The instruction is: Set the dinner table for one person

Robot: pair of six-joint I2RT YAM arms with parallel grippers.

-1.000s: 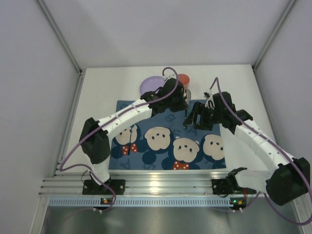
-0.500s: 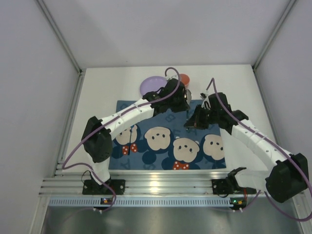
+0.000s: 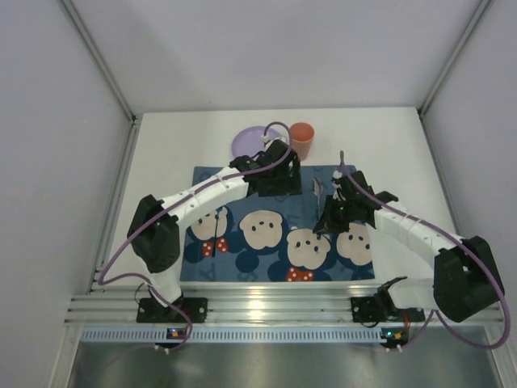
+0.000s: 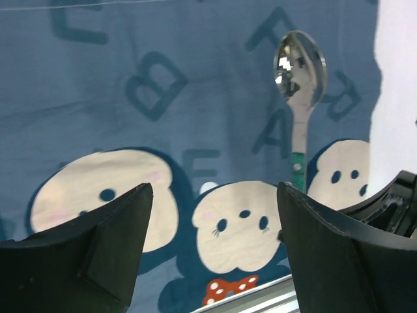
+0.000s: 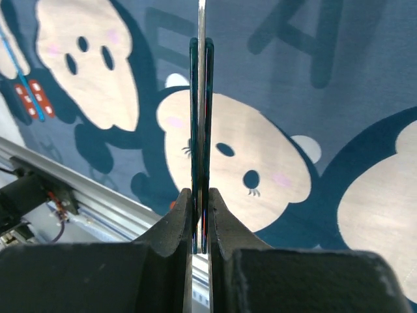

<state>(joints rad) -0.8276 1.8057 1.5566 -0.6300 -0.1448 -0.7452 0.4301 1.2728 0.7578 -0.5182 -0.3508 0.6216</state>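
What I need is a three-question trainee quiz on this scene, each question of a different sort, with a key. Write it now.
1. True or false: the left tool is shut on the spoon.
2. What does the right tool grip? A. a fork B. the spoon C. nothing
3. Fill in: in the top view, the cup stands to the ___ of the purple plate.

Key: 1 false, its jaws stand open and empty; 2 B, by the handle; 3 right.
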